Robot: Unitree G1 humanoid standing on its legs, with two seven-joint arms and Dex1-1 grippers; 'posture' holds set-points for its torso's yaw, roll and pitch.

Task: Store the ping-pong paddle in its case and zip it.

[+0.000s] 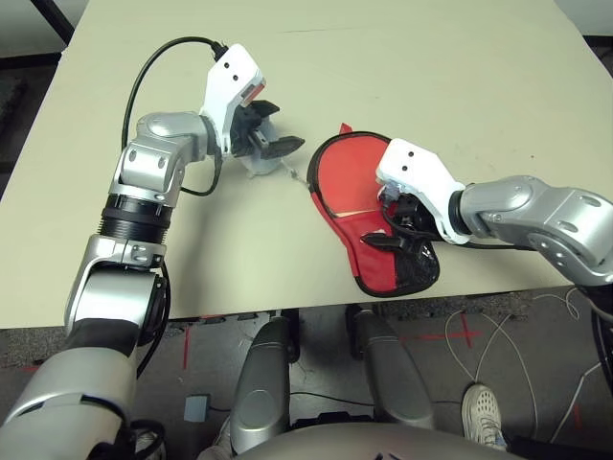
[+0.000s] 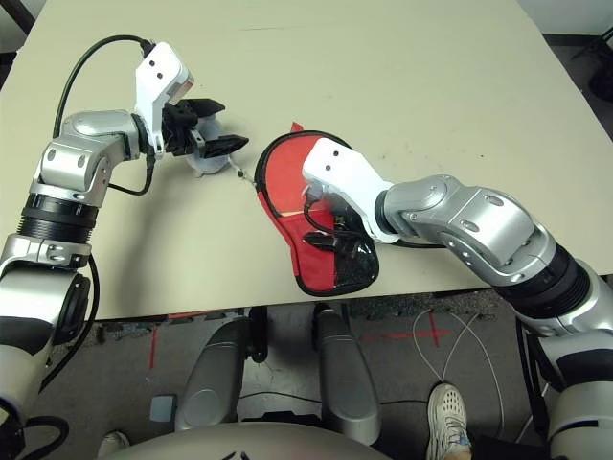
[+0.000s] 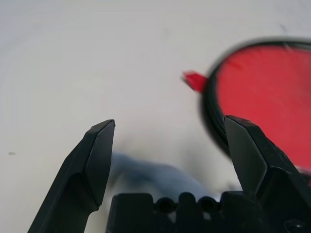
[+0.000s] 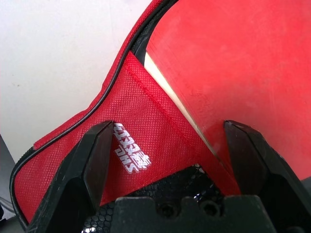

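The red case lies open near the table's front edge, right of centre, its black zipper edge running around the rim. Inside it lies the ping-pong paddle, round red face up, with a pale strip of wood showing at the fabric flap. My right gripper hangs open just over the case's narrow end, above the white logo and black mesh. To the left of the case, my left gripper is open above a pale grey-white lump.
The pale table stretches bare behind both arms. Its front edge runs just below the case. A black cable loops off my left arm. On the floor at the lower right I see a person's shoe.
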